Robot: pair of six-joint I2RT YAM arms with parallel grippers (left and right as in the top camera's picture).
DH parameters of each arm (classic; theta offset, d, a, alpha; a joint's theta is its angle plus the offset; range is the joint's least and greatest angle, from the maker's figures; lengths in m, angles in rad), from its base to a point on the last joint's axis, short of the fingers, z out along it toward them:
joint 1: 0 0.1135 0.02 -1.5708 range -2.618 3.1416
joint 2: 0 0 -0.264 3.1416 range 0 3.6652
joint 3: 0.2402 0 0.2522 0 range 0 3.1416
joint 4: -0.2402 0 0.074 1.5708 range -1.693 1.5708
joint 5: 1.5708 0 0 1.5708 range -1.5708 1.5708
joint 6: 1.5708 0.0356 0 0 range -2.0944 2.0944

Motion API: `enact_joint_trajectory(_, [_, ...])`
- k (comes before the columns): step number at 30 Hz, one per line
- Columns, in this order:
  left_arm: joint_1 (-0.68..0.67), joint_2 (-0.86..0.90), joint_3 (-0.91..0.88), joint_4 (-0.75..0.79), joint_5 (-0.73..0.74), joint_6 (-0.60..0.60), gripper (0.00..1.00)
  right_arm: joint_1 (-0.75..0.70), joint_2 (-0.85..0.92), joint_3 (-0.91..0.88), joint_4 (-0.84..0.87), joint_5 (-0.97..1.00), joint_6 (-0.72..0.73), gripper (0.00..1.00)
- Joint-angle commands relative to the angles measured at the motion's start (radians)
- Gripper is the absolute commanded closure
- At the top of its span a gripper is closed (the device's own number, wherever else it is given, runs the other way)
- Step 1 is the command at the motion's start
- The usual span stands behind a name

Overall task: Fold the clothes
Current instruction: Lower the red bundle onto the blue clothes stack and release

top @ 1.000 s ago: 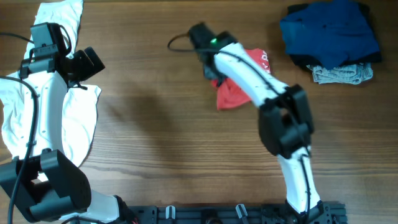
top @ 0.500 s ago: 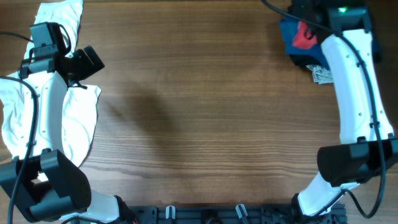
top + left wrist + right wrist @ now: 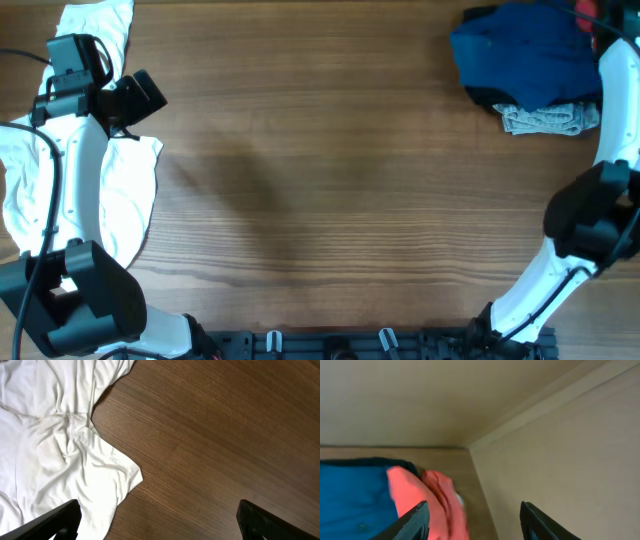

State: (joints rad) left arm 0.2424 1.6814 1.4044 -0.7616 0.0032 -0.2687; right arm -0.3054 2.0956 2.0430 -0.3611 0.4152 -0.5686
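**Red T-shirt [image 3: 437,505] at far right corner, below right gripper [image 3: 474,512]**

The red T-shirt is bunched at the right edge of the blue garment [image 3: 530,55] at the far right corner of the table [image 3: 350,200]; no long axis can be told. It lies just beneath the right gripper, whose jaws are spread, nothing being pinched. The left gripper [image 3: 157,522], likewise spread, is stationed well apart over the white shirt [image 3: 60,450] at the left edge.

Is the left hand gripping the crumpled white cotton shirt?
No, in the left wrist view the left hand is wide open above the crumpled white shirt, which lies loose on the wooden table.
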Motion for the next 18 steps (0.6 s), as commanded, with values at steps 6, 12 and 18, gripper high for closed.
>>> enact_joint_trajectory(6, [0.002,0.001,0.008,0.003,0.008,-0.009,0.00,-0.024,0.067,0.012,0.027,-0.066,0.145,0.14])
enact_joint_trajectory(12, [0.002,0.001,0.008,0.011,0.008,-0.009,0.00,-0.090,0.067,0.012,-0.135,-0.299,0.341,0.01])
enact_joint_trajectory(18, [0.002,0.001,0.008,0.010,0.008,-0.009,0.00,-0.183,0.108,0.012,-0.180,-0.498,0.466,0.00])
